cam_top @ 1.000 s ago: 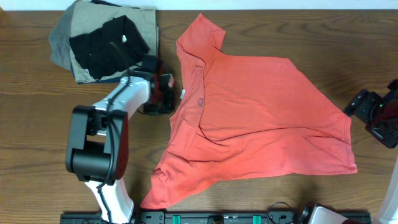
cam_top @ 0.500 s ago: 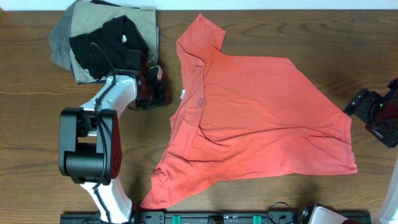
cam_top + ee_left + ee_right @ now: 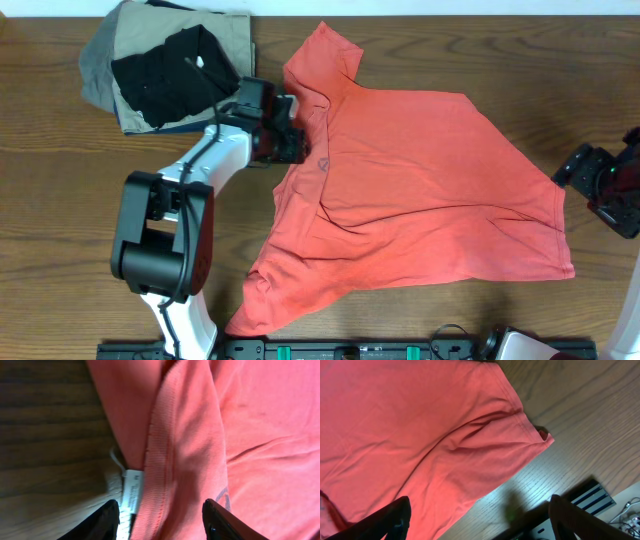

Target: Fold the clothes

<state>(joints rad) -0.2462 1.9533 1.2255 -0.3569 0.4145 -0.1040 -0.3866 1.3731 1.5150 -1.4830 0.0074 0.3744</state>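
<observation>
Found the coral T-shirt (image 3: 420, 190) lying open and rumpled across the middle of the desk (image 3: 60, 220). Neck end toward the stack of folded garments (image 3: 170, 70), hem end toward the right side. Not yet folded. Noted one sleeve pointing to the far edge and a bunched corner at the near edge.

Judged soft, light and limp. Will sag and drape from any single hold, will not keep a crease unaided, and will likely drag on the wood rather than slide cleanly. No fragility to speak of. Recommend taking hold at stitched or doubled edges: the ribbed collar (image 3: 160, 460), the shoulder seams, the sleeve cuffs or the hem corner (image 3: 542, 437). Advise pinching only a little cloth, so as not to lift the layers unevenly.

Found the left fingers (image 3: 102, 522) apart, tips straddling the collar just beside the white neck tag (image 3: 131, 495). Cloth between them but not clamped, so far as the wrist view shows. Cannot tell whether the tips touch the fabric.

Found the right fingers (image 3: 385, 525) spread wide near the hem corner at the shirt's right side, holding nothing.
</observation>
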